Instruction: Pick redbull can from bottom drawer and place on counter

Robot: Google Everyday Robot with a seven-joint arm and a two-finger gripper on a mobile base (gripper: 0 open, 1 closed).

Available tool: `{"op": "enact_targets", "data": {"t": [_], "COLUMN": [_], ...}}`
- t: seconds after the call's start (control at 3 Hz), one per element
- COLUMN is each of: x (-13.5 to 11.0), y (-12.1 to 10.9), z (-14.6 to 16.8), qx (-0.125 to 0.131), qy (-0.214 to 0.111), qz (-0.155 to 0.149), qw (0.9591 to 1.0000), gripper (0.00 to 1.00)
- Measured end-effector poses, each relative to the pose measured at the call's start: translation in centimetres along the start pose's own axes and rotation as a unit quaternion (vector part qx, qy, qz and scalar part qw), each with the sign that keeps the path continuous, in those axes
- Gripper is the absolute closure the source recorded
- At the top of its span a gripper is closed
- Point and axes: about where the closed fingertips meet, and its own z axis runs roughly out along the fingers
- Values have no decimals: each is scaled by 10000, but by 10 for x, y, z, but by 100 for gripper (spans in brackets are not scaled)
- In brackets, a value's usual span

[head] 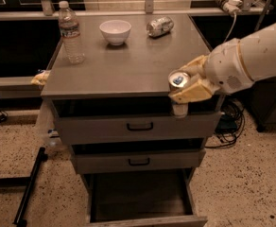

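One slim redbull can stands upright in the gripper, whose yellowish fingers pinch it from the right side. It hangs just off the near right corner of the counter, well above the open bottom drawer. Its long axis is vertical. The silver top sits well above the counter surface and the base hangs about level with it, so I judge the can must rise, then travel left and far, to land. A bare stretch lies that way, well short of the bowl, the dented can and the water bottle.
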Motion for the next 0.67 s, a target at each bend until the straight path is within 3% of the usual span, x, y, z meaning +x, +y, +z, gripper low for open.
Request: {"op": "enact_targets", "data": {"t": [0.67], "x": [-23], "y": [-90], "z": [14], "qx": [370], "qy": [-53], "qz": [110], "qw": [9992], "gripper": [100]}}
